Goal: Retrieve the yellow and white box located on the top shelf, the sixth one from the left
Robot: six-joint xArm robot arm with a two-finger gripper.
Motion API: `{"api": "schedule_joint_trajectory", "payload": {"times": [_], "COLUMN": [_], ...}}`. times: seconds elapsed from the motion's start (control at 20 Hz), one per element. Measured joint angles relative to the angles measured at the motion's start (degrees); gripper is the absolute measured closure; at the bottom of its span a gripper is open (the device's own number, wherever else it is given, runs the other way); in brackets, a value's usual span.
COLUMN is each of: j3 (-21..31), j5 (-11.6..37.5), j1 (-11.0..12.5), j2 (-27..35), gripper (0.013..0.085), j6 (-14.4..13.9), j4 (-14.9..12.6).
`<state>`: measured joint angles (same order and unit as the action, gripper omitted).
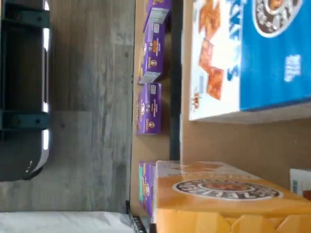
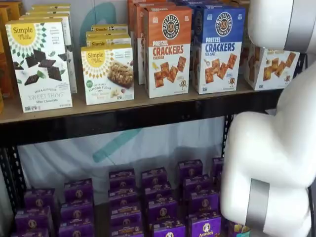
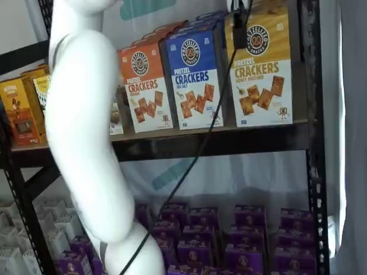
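At the fingers (image 3: 239, 31), high up in a shelf view, stands the yellow and white box (image 3: 261, 74). One black finger hangs from above against the box's upper left edge, with a cable (image 3: 200, 149) trailing down beside it. The second finger is hidden. The fingers are drawn together, and by the way the visible one lies on the carton's edge I judge them clamped on the yellow and white box near its top.

Below the fingers the box is upright, its white lower part resting on the top shelf (image 3: 218, 143). Just beside it, on the far side of the fingers from the shelf's upright, is the blue-topped cracker box (image 3: 192, 80), and beyond that the orange-topped cracker box (image 3: 143, 91). The wrist view shows the yellow top and round logo very close under the camera, which fits a grip from above or from the front edge.

So the approach and the closing of the fingers look done. Lifting or drawing the box forward off the board is not yet done: its base sits on the shelf in both shelf views. What is left is to pull it clear of the blue neighbour and carry it away. Far below the fingers, purple boxes (image 3: 246, 229) fill the lower shelf.
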<state>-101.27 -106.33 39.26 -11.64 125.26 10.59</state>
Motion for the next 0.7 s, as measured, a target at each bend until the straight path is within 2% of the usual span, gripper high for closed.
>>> {"api": "schedule_joint_trajectory", "payload": {"times": [0.2, 0.35, 0.7], "j3": [2.8, 5.0, 11.2], "j5": [-2.2, -3.2, -4.7], "j1": [2.0, 2.4, 0.5], "j2": [-3.9, -6.5, -13.1], "gripper": [0.041, 0.041, 0.041], "j6": [1.6, 2.1, 0.8], "j4": [0.1, -0.2, -1.8]}}
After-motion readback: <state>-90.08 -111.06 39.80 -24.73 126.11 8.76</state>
